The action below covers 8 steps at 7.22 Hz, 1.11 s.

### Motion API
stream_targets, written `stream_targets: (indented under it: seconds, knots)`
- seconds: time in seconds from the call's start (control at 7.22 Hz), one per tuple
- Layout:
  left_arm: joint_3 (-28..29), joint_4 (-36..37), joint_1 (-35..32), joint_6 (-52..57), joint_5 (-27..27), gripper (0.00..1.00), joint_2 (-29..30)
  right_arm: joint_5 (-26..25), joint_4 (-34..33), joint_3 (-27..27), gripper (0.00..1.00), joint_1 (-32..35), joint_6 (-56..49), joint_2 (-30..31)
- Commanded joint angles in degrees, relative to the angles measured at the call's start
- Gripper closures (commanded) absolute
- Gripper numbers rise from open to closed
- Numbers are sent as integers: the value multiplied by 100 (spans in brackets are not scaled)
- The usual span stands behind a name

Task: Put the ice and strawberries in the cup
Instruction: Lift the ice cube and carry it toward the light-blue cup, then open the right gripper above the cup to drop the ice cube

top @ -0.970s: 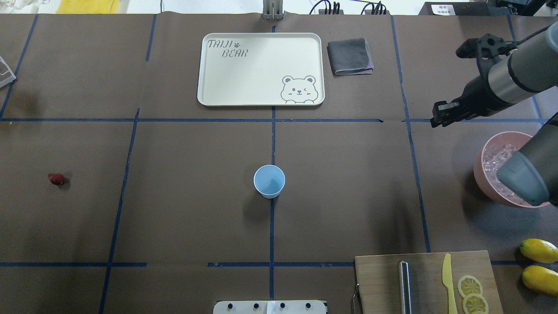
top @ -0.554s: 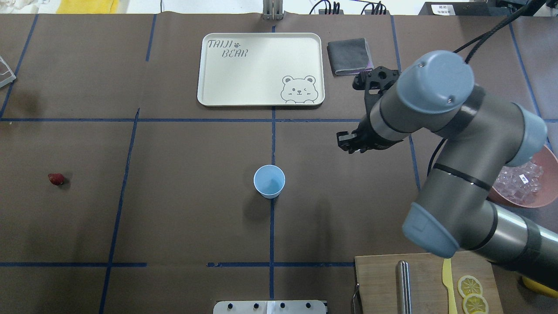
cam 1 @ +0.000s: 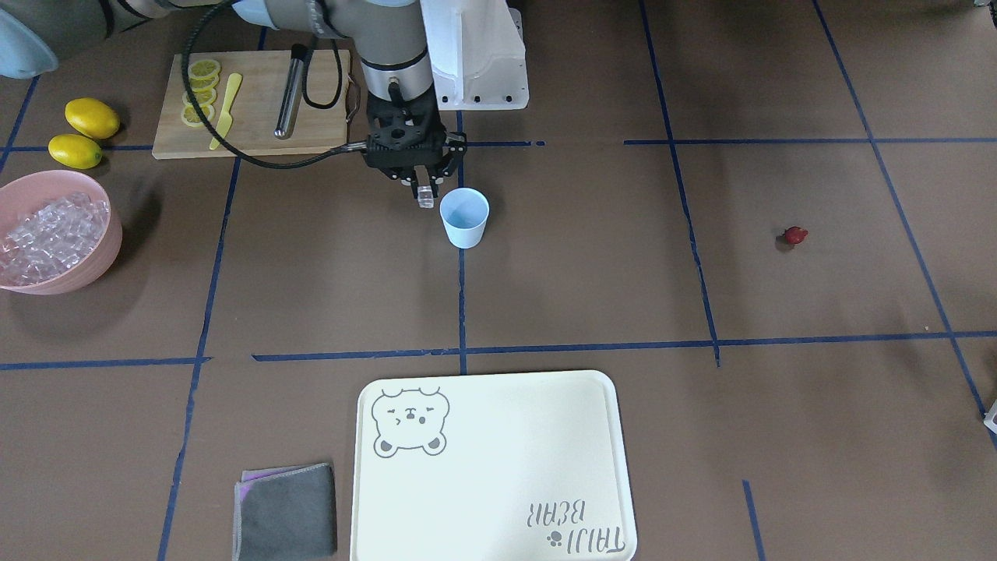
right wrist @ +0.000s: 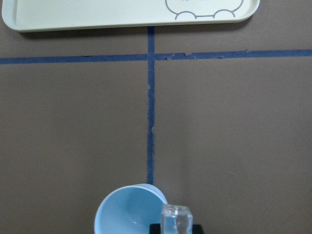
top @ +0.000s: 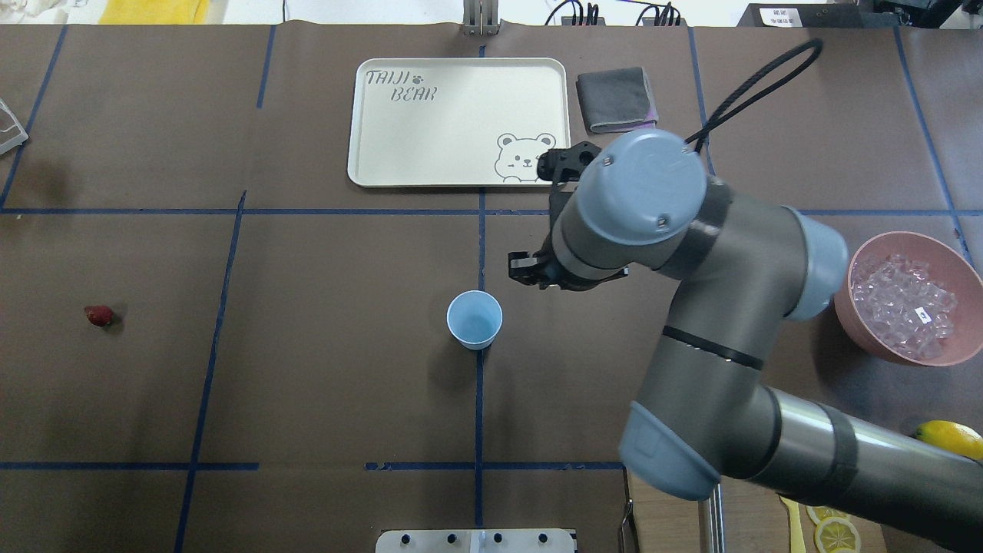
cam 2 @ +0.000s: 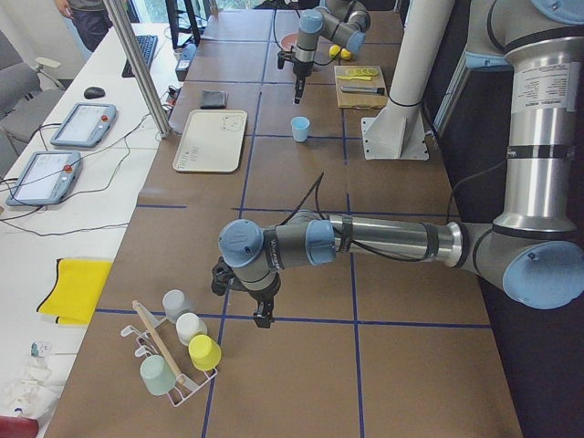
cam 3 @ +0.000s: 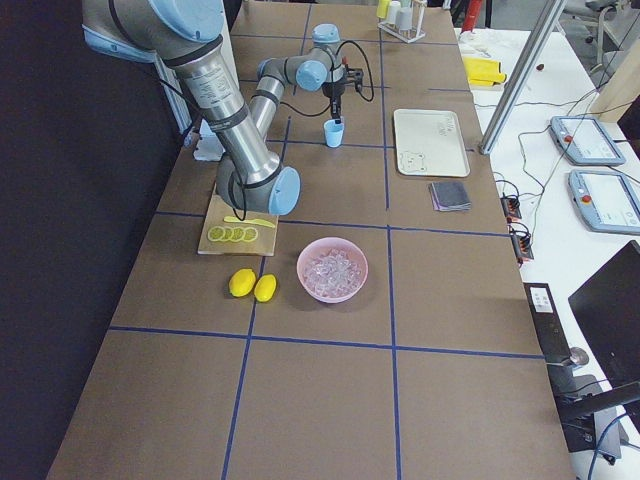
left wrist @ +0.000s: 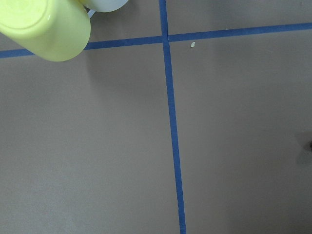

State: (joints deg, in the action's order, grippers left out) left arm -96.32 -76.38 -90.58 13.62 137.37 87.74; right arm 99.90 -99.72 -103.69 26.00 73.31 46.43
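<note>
Brown table (top: 322,384) with blue tape grid (top: 345,211) bears cup (top: 474,319)

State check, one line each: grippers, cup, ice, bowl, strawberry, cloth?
right gripper: shut on ice cube
ice cube: held, near the cup's rim, not in it
cup: upright, empty
pink bowl: upright, holds ice pile
strawberry: on the table, far from the cup
left gripper: open or shut, cannot tell
gray cloth: folded

Cup (right wrist: 127,214) partly beyond wrist view's edge
</note>
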Motion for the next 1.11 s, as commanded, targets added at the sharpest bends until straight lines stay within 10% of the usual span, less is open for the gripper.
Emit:
stream_targets:
  seconds: [0.0, 0.28, 0.42, 0.97]
  knots:
    - [-1, 0, 6, 0, 0, 0, 6, -312, 23, 558, 100, -288, 219, -354]
    - [7, 0, 6, 0, 0, 0, 6, -392, 23, 631, 79, -367, 97, -337]
    - [8, 0, 6, 0, 0, 0, 6, -427, 14, 605, 6, -411, 87, -302]
    - [-1, 0, -3, 0, 0, 0, 6, -357, -3, 578, 1, -403, 78, -311]
